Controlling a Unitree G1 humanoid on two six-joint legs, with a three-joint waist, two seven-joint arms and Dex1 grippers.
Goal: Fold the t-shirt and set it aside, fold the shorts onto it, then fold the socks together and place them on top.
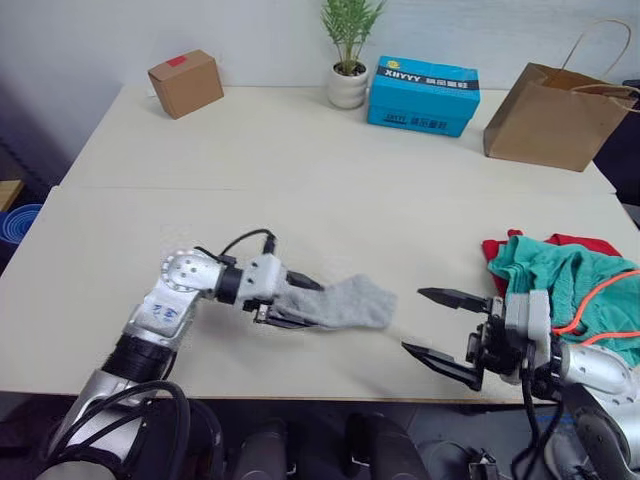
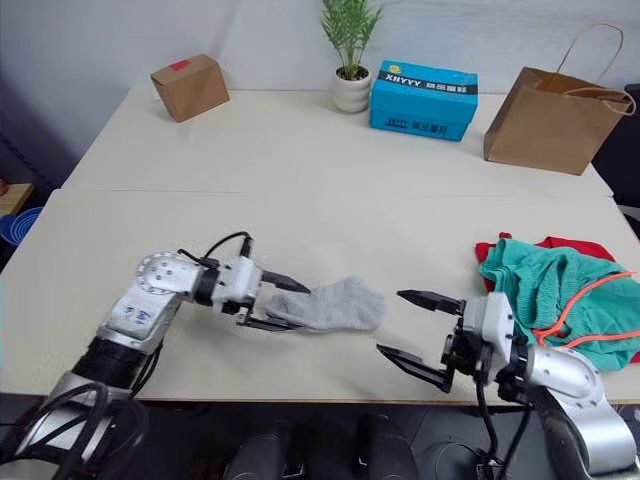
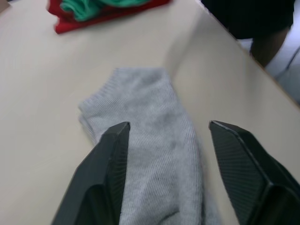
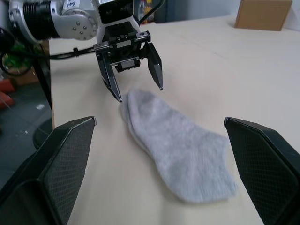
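Observation:
The grey socks (image 1: 345,303) lie together flat near the table's front edge, one on top of the other. My left gripper (image 1: 305,303) is open at their left end, a finger on either side of the cloth (image 3: 150,140). My right gripper (image 1: 413,320) is open to the right of the socks, a short gap away, holding nothing. At the far right the teal shorts (image 1: 570,280) with their orange cord lie bunched on the red t-shirt (image 1: 580,241), which shows as a red rim beneath them.
Along the back of the table (image 1: 300,150) stand a small cardboard box (image 1: 186,83), a potted plant (image 1: 349,60), a blue carton (image 1: 423,95) and a brown paper bag (image 1: 555,115). The socks and both grippers are close to the front edge.

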